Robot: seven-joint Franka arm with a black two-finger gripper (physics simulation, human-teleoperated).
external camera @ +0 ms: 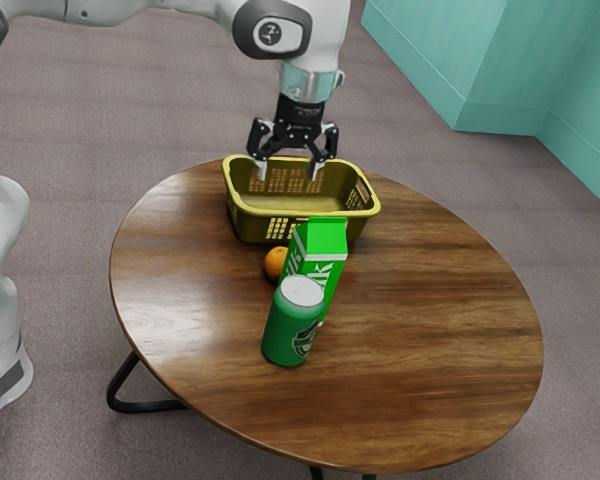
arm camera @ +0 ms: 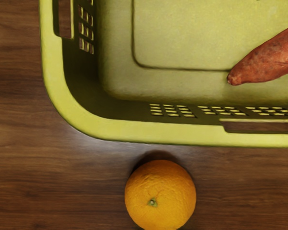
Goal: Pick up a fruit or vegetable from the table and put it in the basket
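Note:
Above the basket [external camera: 242,208] in the exterior view, my gripper [external camera: 288,172] stands open, its fingers spread apart with nothing between them. An orange [external camera: 275,263] rests on the table beside the basket, partly hidden behind the milk carton. The wrist view shows the orange [arm camera: 160,195] on the wood, just outside the rim of the yellow-green basket [arm camera: 115,132]. Inside the basket lies a reddish-brown sweet potato [arm camera: 269,57], cut off by the view's edge.
A green milk carton [external camera: 321,256] stands close to the orange and the basket. In front of it is a green can [external camera: 292,322]. The round wooden table [external camera: 430,340] extends toward the exterior view's right.

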